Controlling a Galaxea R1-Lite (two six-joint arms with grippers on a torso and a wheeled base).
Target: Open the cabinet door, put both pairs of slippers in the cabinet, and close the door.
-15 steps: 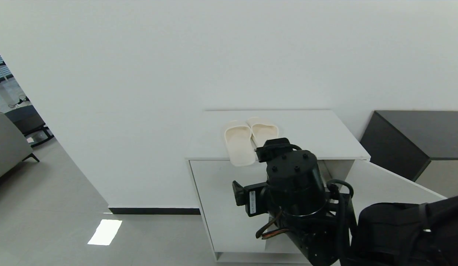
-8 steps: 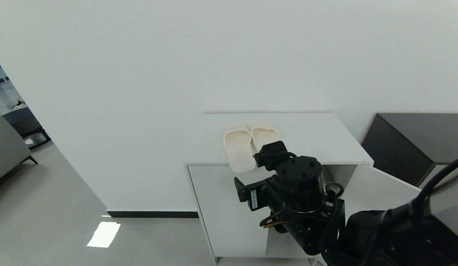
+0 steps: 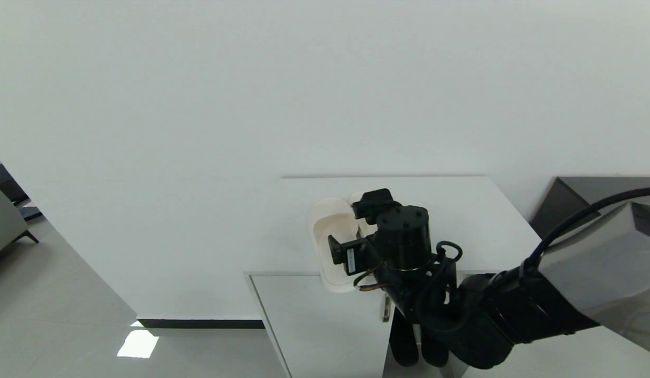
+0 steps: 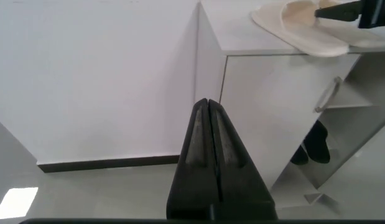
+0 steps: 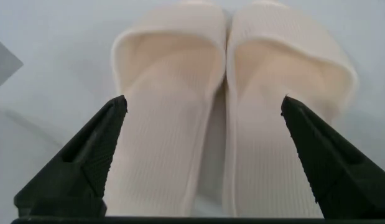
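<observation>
A cream pair of slippers (image 3: 325,236) lies side by side on the white cabinet's top (image 3: 461,210), heels over the front edge. My right gripper (image 5: 203,102) is open just above them, one finger over each slipper (image 5: 173,93). The right arm (image 3: 403,241) hides much of the pair in the head view. The left wrist view shows the cabinet (image 4: 267,106) with its right side open and a black pair of slippers (image 4: 316,143) on a lower shelf inside. My left gripper (image 4: 208,107) is shut on nothing, low and off to the cabinet's left.
The left door (image 3: 319,325) is closed, with a metal handle (image 3: 386,310) at its edge. A dark cabinet (image 3: 592,189) stands to the right, against the white wall. A grey seat (image 3: 2,220) stands far left on the tiled floor.
The head camera has shifted, so the cabinet sits lower in the picture. My right gripper has come from in front of the cabinet and moved forward over the cream slippers.
</observation>
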